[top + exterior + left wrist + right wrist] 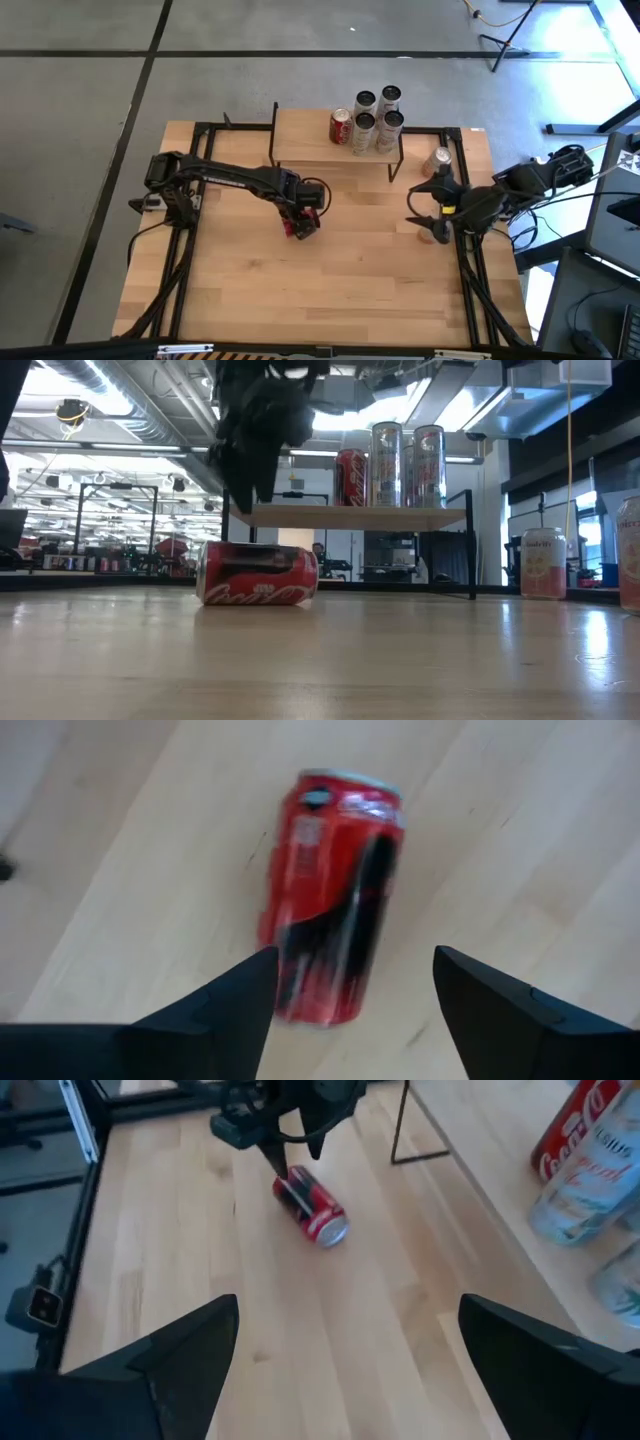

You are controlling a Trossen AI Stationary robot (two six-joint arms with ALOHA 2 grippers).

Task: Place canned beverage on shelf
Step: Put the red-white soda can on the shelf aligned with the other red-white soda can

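Cans (375, 118) crowding shelf (300, 137)

Light-wood table (330, 290) with toppled red can (299, 228); shelf (305, 140) bearing five cans.

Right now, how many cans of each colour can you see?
Red cans: 2
Silver cans: 4
Pale peach cans: 2
Total: 8
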